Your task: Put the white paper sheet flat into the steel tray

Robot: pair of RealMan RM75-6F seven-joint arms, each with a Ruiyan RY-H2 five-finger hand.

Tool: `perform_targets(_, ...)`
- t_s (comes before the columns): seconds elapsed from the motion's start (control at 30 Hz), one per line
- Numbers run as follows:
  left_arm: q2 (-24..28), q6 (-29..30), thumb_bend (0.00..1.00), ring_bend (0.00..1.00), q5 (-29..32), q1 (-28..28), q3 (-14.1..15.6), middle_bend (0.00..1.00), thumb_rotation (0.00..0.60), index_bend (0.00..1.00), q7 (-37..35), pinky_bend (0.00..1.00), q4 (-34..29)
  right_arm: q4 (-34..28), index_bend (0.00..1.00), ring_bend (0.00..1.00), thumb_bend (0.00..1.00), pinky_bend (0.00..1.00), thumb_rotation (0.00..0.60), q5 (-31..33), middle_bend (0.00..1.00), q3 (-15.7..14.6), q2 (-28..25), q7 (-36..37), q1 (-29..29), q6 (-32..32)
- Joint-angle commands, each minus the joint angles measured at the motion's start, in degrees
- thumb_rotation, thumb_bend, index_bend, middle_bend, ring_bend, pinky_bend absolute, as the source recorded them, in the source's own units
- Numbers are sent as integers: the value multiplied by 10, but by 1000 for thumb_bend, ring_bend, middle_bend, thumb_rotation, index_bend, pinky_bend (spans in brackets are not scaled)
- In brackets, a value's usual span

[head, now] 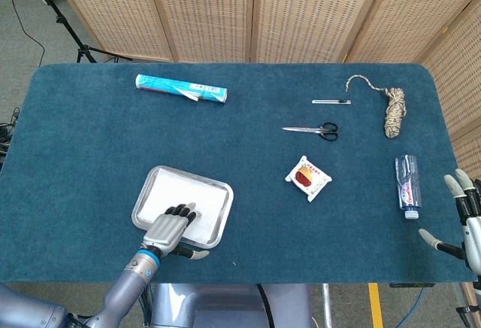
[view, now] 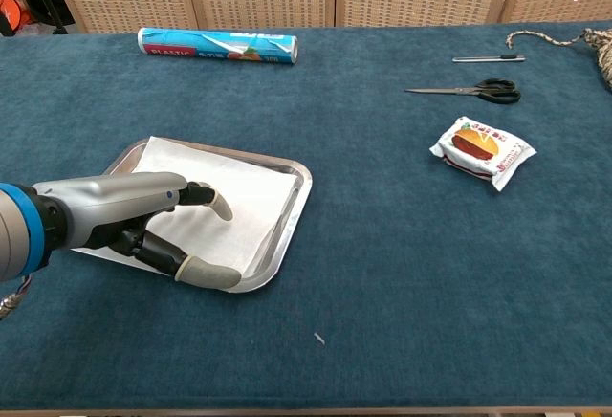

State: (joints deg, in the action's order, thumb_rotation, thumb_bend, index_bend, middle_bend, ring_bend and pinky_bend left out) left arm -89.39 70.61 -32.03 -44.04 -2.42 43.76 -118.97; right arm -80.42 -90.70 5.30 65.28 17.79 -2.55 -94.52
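I had the left hand (head: 171, 229) low over the near right part of the steel tray (head: 149, 185), fingers spread and holding nothing, their tips over the white paper sheet (view: 239, 202) that lay inside the tray. Whether they actually touched the paper I could not tell. To finish well, I judged I should press lightly and smooth toward the tray's walls, then lift straight up so the sheet would not drag out. The right hand (head: 460, 219) idled at the near right table edge, fingers apart and empty. The table wore a dark blue cloth (head: 248, 155), with a plastic wrap roll (head: 181, 89) far left, scissors (head: 311, 129), a snack packet (head: 309, 178), twine (head: 392, 108) and a bottle (head: 406, 184) to the right; woven screens (head: 301, 12) stood behind.
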Motion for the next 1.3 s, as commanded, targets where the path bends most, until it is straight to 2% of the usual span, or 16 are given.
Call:
perform_targets(0.03,-7,1,43,0,0,-2,0,0,217,168,-2,103,3,0,1,0,0,0,600,0,0,0,0,0,0,-1)
perform_targets(0.53,-30,3,43,0,29,-11,-9,0,217,168,-6,103,24,1,1,0,0,0,600,1,0,1,-1,6,0,0)
perform_targets(0.83,-40,3,44,0,23,-9,-10,0,220,146,-18,103,31,0,1,0,0,0,600,1,0,0,-1,3,0,1)
perform_targets(1.3,-13,25,46,0,-59,11,4,0,218,146,-44,103,-24,0,1,0,0,0,600,0,0,0,0,2,0,0)
